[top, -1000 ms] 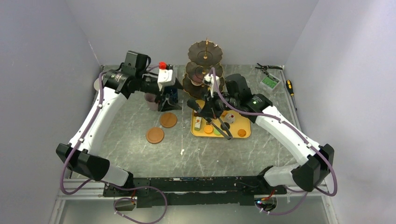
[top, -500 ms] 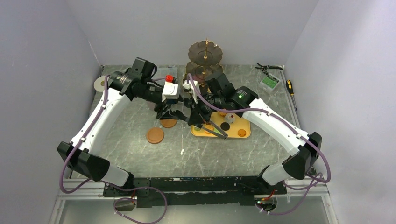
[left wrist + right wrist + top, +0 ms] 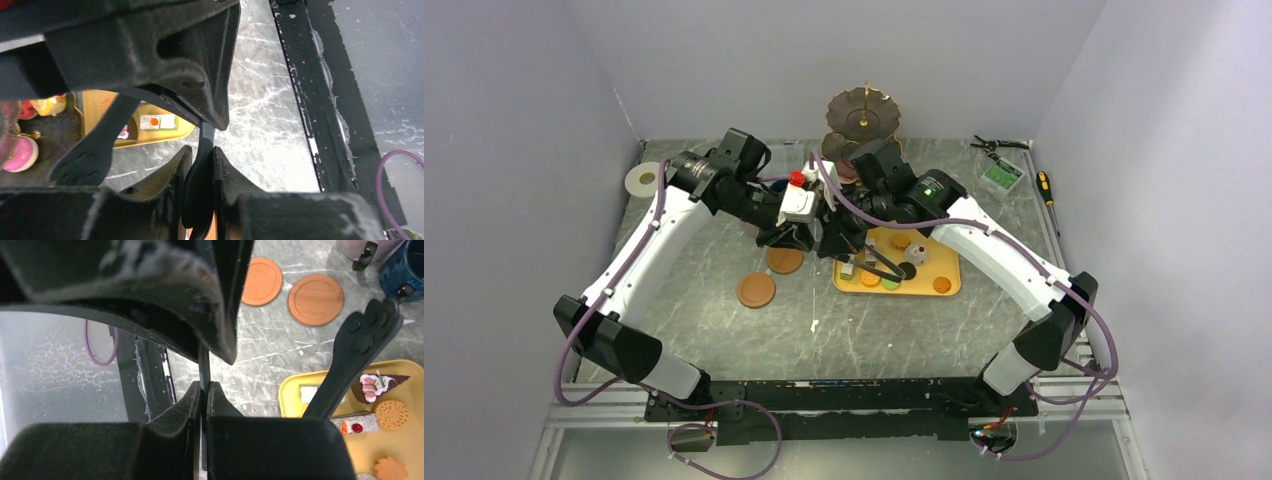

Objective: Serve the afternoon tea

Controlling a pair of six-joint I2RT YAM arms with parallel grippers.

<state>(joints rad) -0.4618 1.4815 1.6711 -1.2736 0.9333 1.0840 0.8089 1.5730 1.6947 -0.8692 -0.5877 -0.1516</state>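
Observation:
Black tongs (image 3: 886, 272) hang over the yellow tray (image 3: 949, 262) of sweets, held by both grippers, which meet mid-table. My left gripper (image 3: 202, 150) is shut on one flat tong arm; the other arm's paw-shaped end (image 3: 82, 160) hangs free. My right gripper (image 3: 204, 385) is shut on a thin tong arm. Cake slices (image 3: 377, 386) and biscuits lie on the tray. Two brown coasters (image 3: 262, 281) (image 3: 315, 299) lie left of it. The mauve mug (image 3: 365, 246) and navy mug (image 3: 407, 262) stand behind them. The dark tiered stand (image 3: 863, 110) is at the back.
A white tape roll (image 3: 641, 179) lies at the back left. Pliers (image 3: 994, 145), a green box (image 3: 1002, 176) and a screwdriver (image 3: 1047, 187) lie at the back right. The black mounting rail (image 3: 844, 395) runs along the near edge.
My left gripper came down a little and closed on a tong arm. The right arm drew left and back with the tongs.

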